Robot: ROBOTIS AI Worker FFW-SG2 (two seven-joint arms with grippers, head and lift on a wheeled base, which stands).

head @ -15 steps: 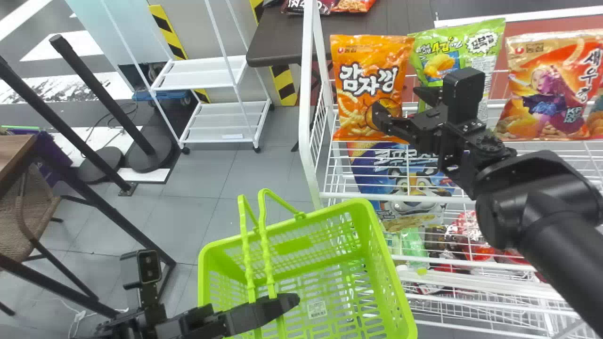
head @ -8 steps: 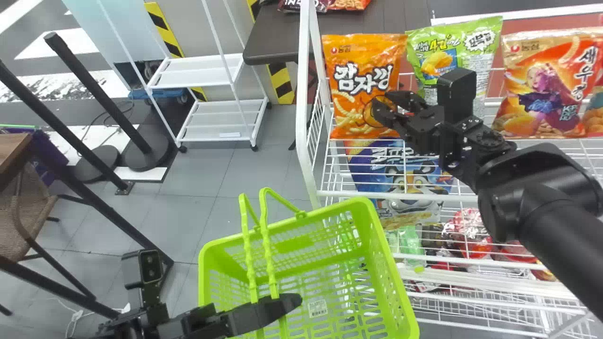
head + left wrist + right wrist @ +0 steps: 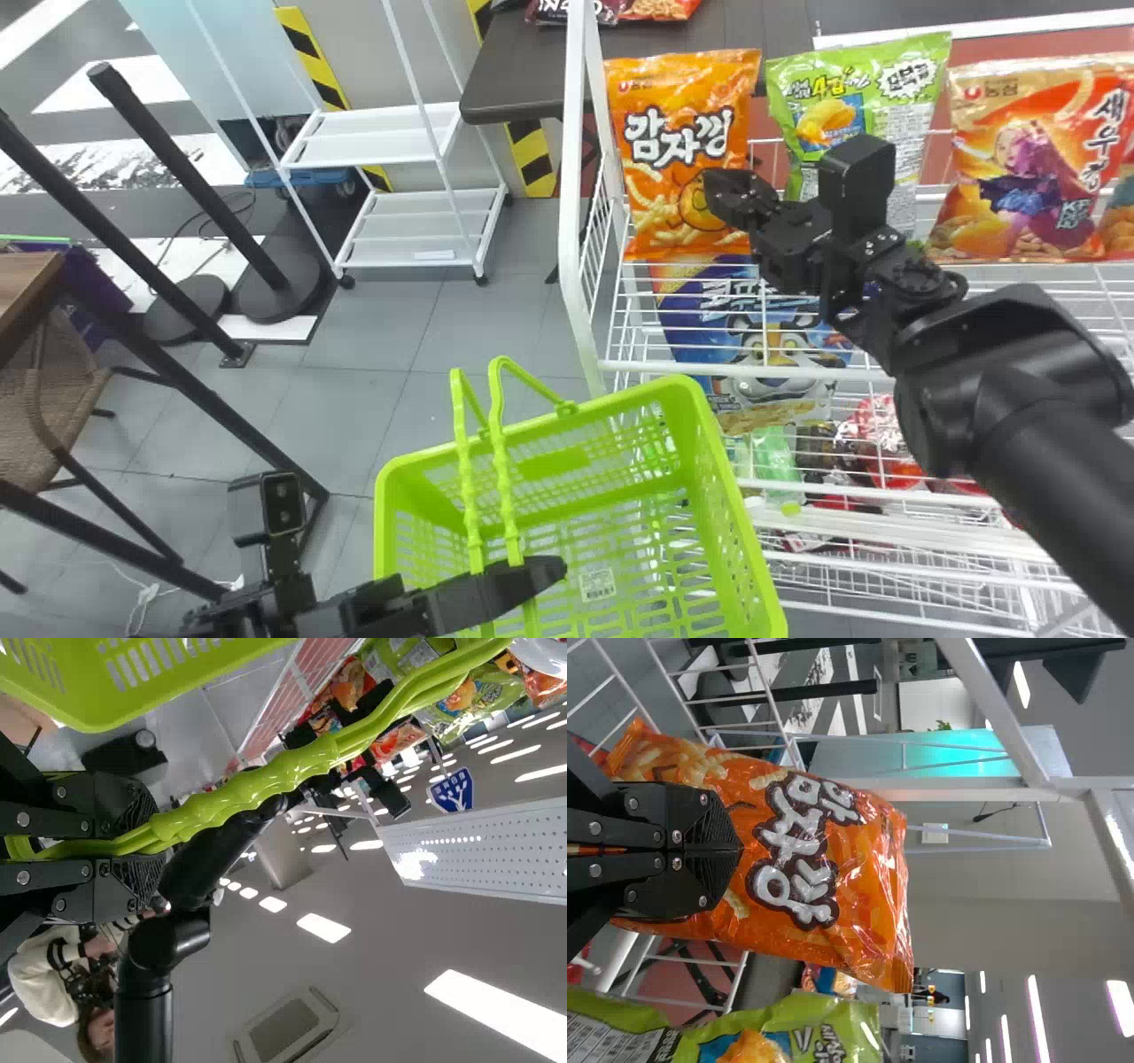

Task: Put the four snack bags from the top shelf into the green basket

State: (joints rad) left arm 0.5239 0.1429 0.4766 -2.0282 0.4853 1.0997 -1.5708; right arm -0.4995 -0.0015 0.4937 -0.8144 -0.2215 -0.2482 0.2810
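- Your orange bag (image 3: 678, 97) is upright at the top shelf's (image 3: 656, 366) end nearest the basket, beside the green bag (image 3: 912, 102).
- Your right hand (image 3: 741, 850) is closed, gripping the orange bag's front low down.
- Expect it light, puffy and slick, its contents crushable; pinch loose film, don't squeeze the middle.
- Lift it clear of the rail before swinging over the green basket (image 3: 554, 462).
- Your left hand (image 3: 146, 840) is clamped round the basket's handles (image 3: 266, 790).

Right arm (image 3: 1019, 381): mine, bent, raised at right
Right gripper (image 3: 719, 195): my fingers closed together, pointing left
Left gripper (image 3: 558, 570): low, my fingers clamped, pointing right
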